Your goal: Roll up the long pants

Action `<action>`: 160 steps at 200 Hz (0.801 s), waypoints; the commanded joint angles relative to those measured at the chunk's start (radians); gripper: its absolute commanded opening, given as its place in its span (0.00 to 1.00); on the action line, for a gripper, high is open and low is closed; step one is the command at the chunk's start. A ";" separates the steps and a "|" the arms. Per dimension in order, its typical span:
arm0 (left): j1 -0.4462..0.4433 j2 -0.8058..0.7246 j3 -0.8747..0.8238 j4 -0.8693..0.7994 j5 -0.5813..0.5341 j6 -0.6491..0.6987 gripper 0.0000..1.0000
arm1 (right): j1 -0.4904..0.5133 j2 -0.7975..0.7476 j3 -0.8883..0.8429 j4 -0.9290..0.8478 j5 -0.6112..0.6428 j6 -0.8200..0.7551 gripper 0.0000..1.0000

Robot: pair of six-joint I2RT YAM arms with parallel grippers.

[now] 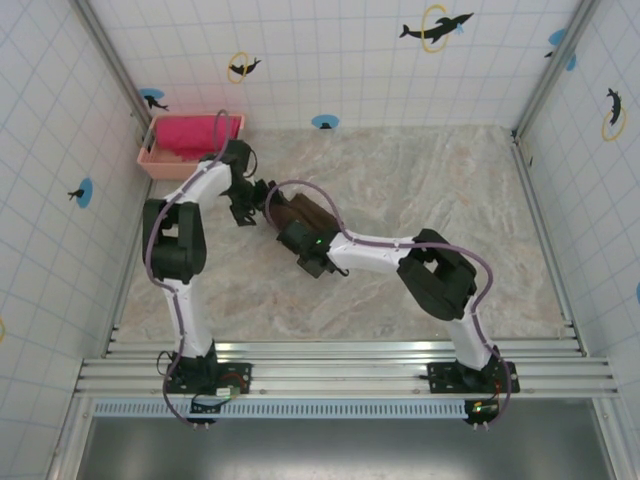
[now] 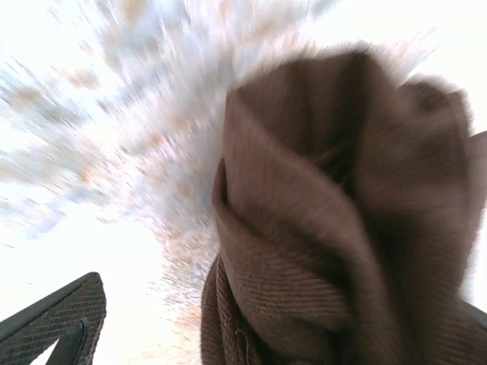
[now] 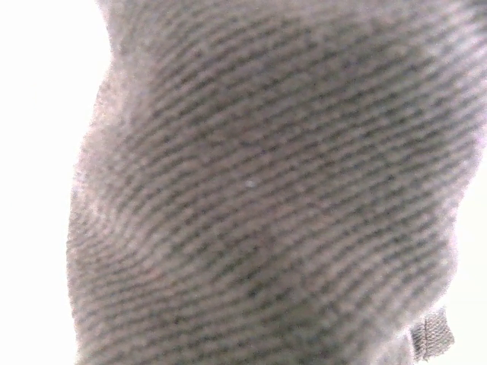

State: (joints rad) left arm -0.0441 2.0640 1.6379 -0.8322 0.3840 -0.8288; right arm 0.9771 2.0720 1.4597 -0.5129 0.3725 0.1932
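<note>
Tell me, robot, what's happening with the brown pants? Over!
Left gripper open beside the dark brown soft fabric pants. Right gripper against them, grip unclear. Pants bundled mid-table. Bright pink cloth in peach basket, well clear.

From above, the light is bright and even, bounced around by the white walls. My arms throw only faint, soft shadows on the table, and that picture is sharp. My left wrist camera is badly overexposed: the table blows out to plain white at lower left and top right, and its pattern smears into streaks. The pants look soft-edged there, dark in the folds. My right wrist camera sits so close that the weave goes blurry, with white glare down both sides.
</note>
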 commanded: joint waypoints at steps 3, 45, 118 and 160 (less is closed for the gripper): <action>0.054 -0.115 -0.017 0.098 -0.125 0.066 0.98 | -0.068 0.049 -0.082 -0.216 -0.239 0.052 0.00; 0.090 -0.176 -0.075 0.245 -0.053 0.078 0.98 | -0.080 0.081 -0.020 -0.295 -0.259 -0.002 0.00; 0.068 -0.381 -0.482 0.570 0.185 -0.082 0.97 | -0.150 0.097 -0.028 -0.264 -0.438 0.029 0.00; 0.044 -0.498 -0.656 0.746 0.231 -0.192 0.98 | -0.169 0.129 0.007 -0.267 -0.496 0.023 0.00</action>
State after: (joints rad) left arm 0.0212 1.6386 1.0225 -0.2379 0.5549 -0.9470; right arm 0.8196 2.0705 1.5204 -0.5861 0.0128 0.1806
